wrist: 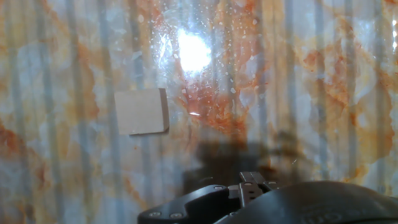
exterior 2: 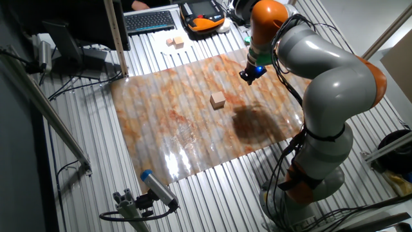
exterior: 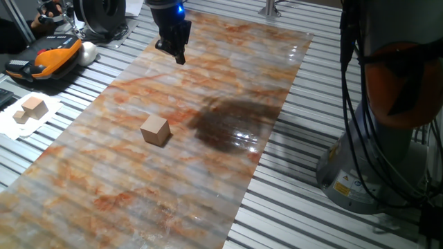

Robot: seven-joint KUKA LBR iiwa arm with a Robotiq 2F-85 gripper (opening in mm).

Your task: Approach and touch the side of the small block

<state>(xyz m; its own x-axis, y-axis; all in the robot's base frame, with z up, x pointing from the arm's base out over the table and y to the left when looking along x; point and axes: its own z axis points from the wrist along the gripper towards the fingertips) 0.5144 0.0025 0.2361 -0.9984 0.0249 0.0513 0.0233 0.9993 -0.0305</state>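
Note:
The small block [exterior: 155,130] is a light-tan wooden cube resting on the marbled orange-grey mat [exterior: 118,200]. It also shows in the other fixed view [exterior 2: 218,100] and at the left of the hand view [wrist: 142,111]. My gripper [exterior: 178,55] hangs above the far part of the mat, well apart from the block and touching nothing. It also shows in the other fixed view [exterior 2: 248,76]. Its fingers look pressed together and hold nothing. In the hand view the dark base of the gripper [wrist: 252,183] and its closed fingers show at the bottom edge.
Paler wooden blocks on white paper [exterior: 31,108] lie left of the mat. An orange-and-black device [exterior: 45,59] sits at the far left. A dark glossy patch [exterior: 232,124] marks the mat right of the block. The arm's base [exterior: 387,138] stands at the right.

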